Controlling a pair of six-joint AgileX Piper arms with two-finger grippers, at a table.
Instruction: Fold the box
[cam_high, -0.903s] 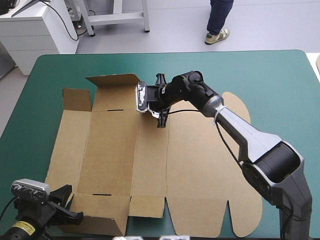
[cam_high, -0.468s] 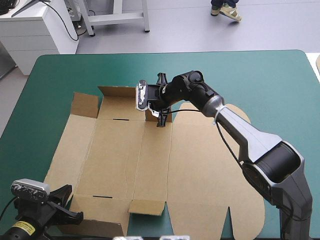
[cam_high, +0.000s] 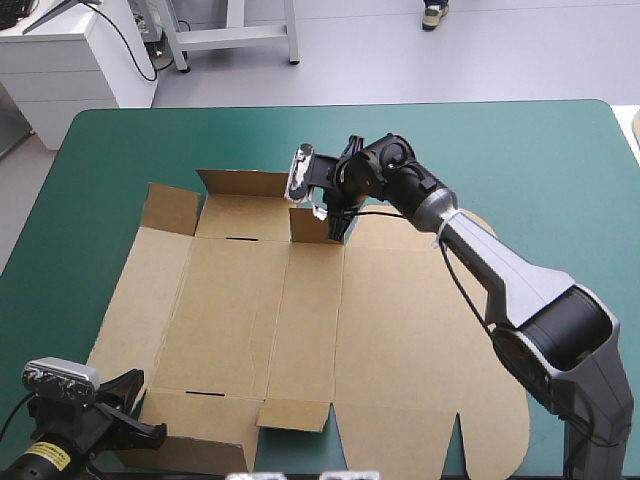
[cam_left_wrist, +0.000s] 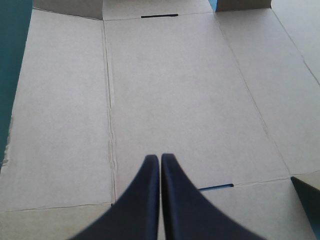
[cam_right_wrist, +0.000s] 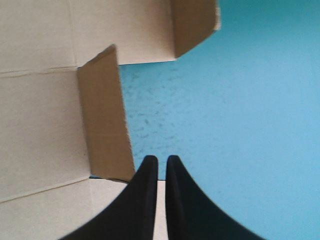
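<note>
Few folds are made: the brown box (cam_high: 300, 330) lies mostly flat on the teal-green counter (cam_high: 540, 160), only its far and near flaps (cam_high: 245, 185) tipped up, while the left tool (cam_left_wrist: 160, 158) and right tool (cam_right_wrist: 161, 159) are both clenched empty, leaving nearly every wall to raise.

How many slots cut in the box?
2. One narrow dark slot near the flat brown cardboard box's far edge, the other near its near edge; more possibly hidden.
</note>
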